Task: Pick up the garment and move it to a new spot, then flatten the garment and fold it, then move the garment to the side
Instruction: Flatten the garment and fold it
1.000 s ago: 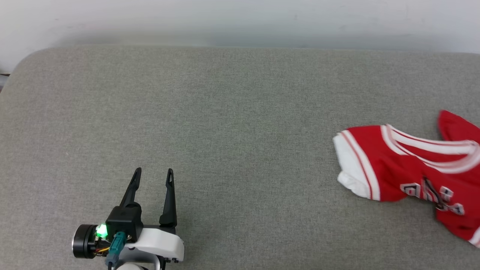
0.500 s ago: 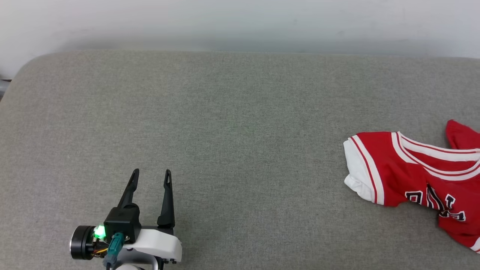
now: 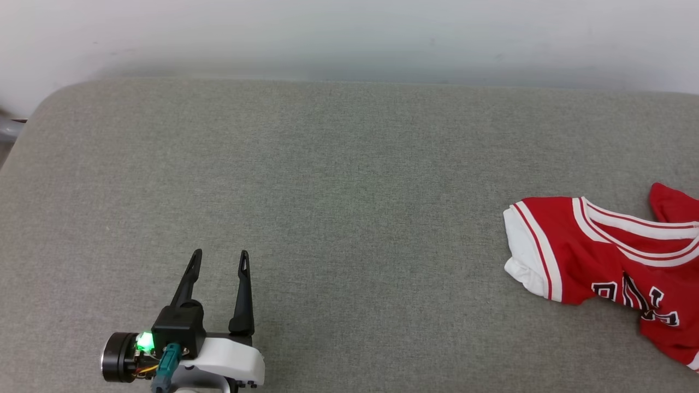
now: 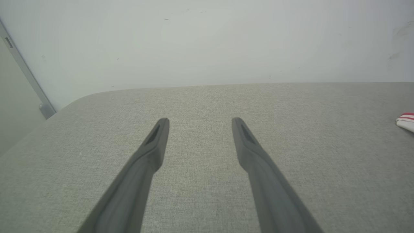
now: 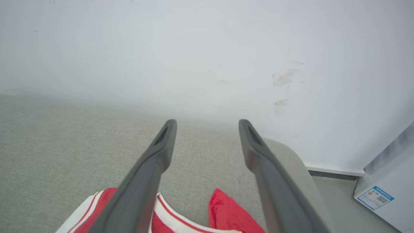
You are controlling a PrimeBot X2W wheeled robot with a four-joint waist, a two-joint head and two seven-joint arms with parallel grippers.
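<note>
Grey cushion [image 3: 327, 218] carries the garment [image 3: 595, 262] near its right end; left gripper [image 3: 220, 252] and right gripper [image 5: 207, 122] both stand spread wide

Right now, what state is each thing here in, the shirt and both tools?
Shirt: lying rumpled on the grey surface, lettered front up, not held.
Left tool: open, empty, well apart from the shirt.
Right tool: open, empty, over the shirt's collar end.

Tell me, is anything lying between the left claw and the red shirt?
Nothing: in the head view the grey padded surface runs bare from the left gripper to the garment.
</note>
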